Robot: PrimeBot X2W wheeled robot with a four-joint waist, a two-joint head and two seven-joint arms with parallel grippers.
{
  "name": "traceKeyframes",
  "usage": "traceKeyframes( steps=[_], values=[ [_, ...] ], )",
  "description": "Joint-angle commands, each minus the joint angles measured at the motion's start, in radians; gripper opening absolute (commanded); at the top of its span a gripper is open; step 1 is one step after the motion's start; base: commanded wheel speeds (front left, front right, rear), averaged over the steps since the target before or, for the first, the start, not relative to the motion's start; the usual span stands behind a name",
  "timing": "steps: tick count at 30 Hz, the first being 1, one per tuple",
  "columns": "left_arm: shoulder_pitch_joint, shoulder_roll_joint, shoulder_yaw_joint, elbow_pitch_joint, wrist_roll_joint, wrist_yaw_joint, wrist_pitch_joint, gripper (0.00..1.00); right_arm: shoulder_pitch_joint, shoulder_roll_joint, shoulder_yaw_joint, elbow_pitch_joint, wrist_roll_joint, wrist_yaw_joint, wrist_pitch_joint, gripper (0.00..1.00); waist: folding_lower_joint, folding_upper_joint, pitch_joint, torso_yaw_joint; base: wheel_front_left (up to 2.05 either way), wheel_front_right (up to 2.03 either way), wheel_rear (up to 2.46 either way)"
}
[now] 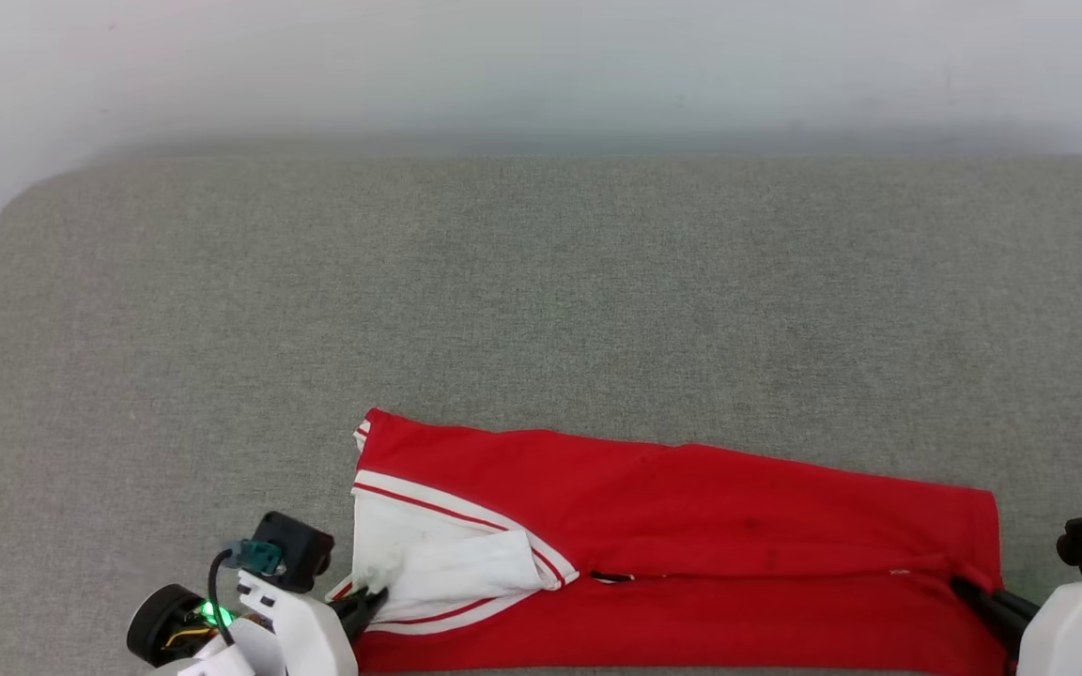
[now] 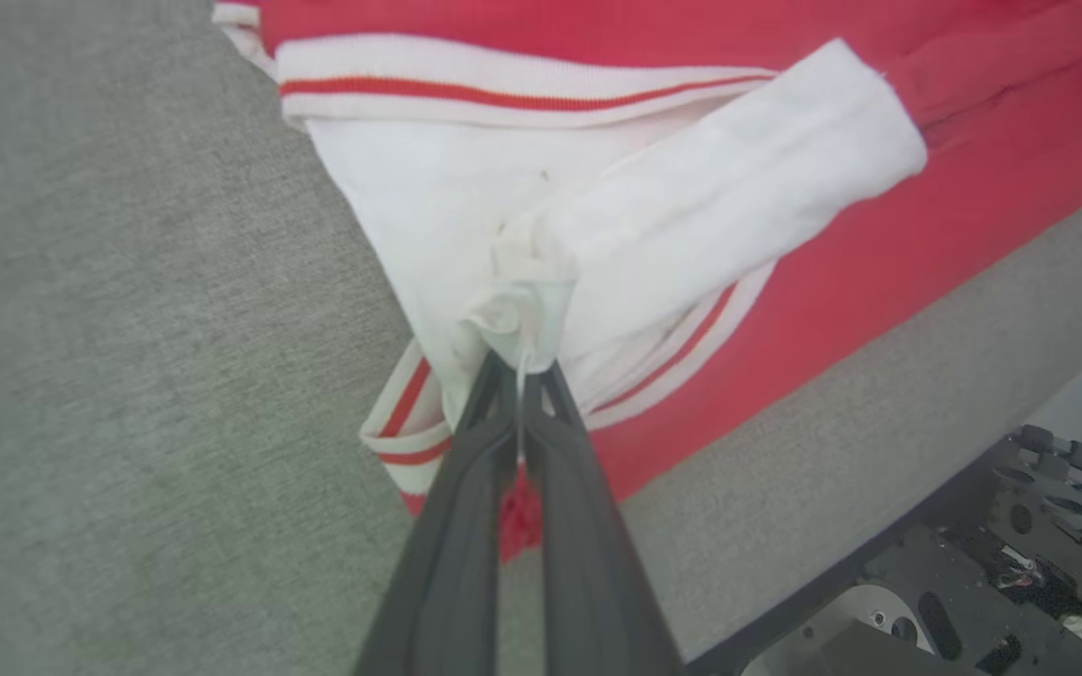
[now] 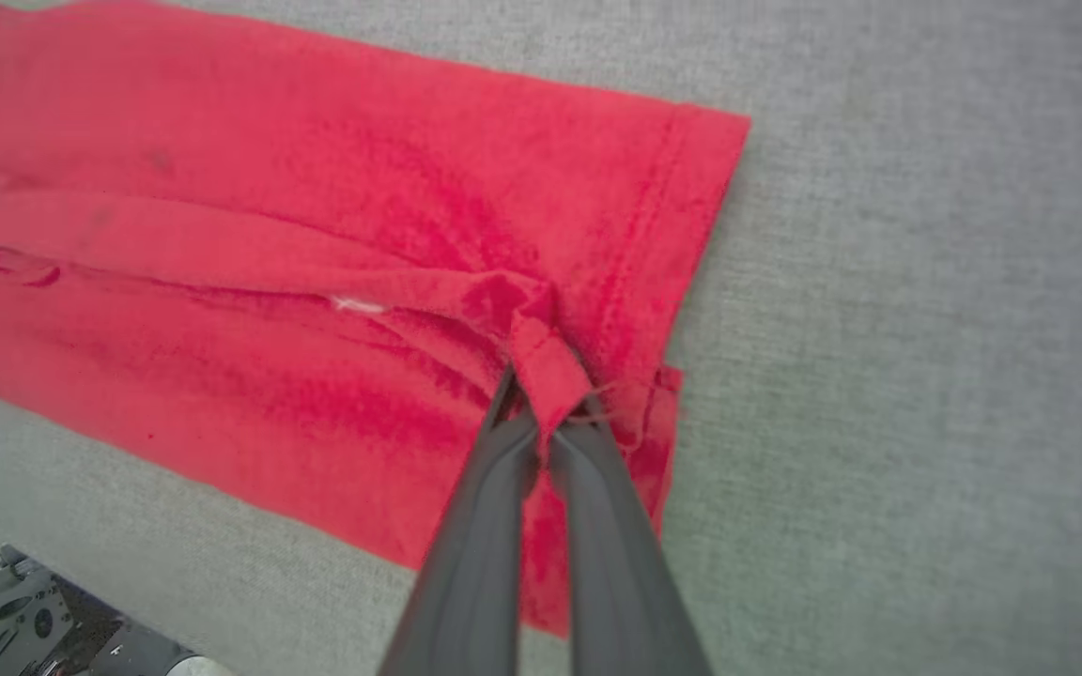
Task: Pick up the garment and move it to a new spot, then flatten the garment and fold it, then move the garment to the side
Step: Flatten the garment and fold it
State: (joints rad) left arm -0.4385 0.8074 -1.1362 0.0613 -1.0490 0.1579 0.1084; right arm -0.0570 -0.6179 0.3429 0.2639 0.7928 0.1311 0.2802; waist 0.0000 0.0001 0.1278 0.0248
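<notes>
I see the shirt point(image 1: 691, 526) lying at the near edge of the grey cloth-covered tabletop point(image 1: 541, 310), from the middle out to my right. It is folded lengthwise into a long red band, with a seam-like crease running along it. Its white sleeve point(image 1: 447, 563) with the red-and-white striped trim point(image 2: 522, 89) is at the left end, and the stitched hem point(image 3: 682, 235) is at the right end.

My left hand point(image 1: 363, 601) sits low at the sleeve end. In the left wrist view, the left hand point(image 2: 522, 371) has its two dark fingers pressed together on a small bunch of white sleeve cloth, puckered up at the tips.

My right hand point(image 1: 964, 590) is at the hem corner. Through the right wrist camera, the right hand point(image 3: 546, 394) pinches a narrow fold of red cloth just inside the hem, which wraps over the fingertips. The far half of the tabletop is bare grey cloth.
</notes>
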Motion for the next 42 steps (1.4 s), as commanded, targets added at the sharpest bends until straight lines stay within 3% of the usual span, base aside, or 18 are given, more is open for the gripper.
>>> traceKeyframes(
  steps=[1,2,3,13,17,22,30,42],
  values=[
    [0.014,-0.002,0.010,0.006,0.006,0.014,-0.024,0.19,0.017,0.000,-0.008,-0.008,-0.004,-0.001,-0.014,0.00,0.0000,-0.0001,-0.006,-0.002,0.00,0.00,0.00],
    [0.022,-0.005,0.016,0.008,0.006,0.023,-0.043,0.84,0.019,0.001,-0.014,-0.013,-0.005,-0.001,-0.022,0.40,0.0000,-0.0001,-0.011,-0.003,0.00,0.00,0.00],
    [0.030,-0.010,0.022,0.011,0.011,0.032,-0.066,1.00,0.020,0.004,-0.024,-0.017,-0.006,-0.001,-0.035,1.00,0.0000,-0.0001,-0.016,-0.004,0.00,0.00,0.00],
    [0.100,-0.031,0.141,-0.038,0.084,0.208,-0.345,1.00,0.071,-0.060,-0.183,-0.204,0.062,-0.001,-0.030,1.00,0.0000,-0.0001,-0.055,-0.001,0.00,0.00,0.00],
    [0.135,-0.050,0.211,-0.048,0.150,0.269,-0.372,1.00,0.081,-0.087,-0.245,-0.229,0.064,-0.001,0.033,1.00,0.0000,-0.0001,-0.055,0.005,0.00,0.00,0.00],
    [0.201,-0.118,0.367,-0.088,0.288,0.314,-0.374,1.00,0.088,-0.086,-0.279,-0.188,0.124,-0.001,0.176,1.00,0.0000,-0.0001,-0.045,0.023,0.00,0.00,0.00],
    [0.309,-0.245,0.570,-0.121,0.480,0.285,-0.373,1.00,0.044,-0.026,-0.293,-0.078,0.173,-0.001,0.327,1.00,0.0000,-0.0001,-0.005,0.054,0.00,0.00,0.00],
    [0.388,-0.411,0.760,-0.105,0.682,0.194,-0.373,1.00,-0.032,0.060,-0.197,0.046,0.170,-0.001,0.359,1.00,0.0000,-0.0001,0.047,0.101,0.00,0.00,0.00]
  ],
)
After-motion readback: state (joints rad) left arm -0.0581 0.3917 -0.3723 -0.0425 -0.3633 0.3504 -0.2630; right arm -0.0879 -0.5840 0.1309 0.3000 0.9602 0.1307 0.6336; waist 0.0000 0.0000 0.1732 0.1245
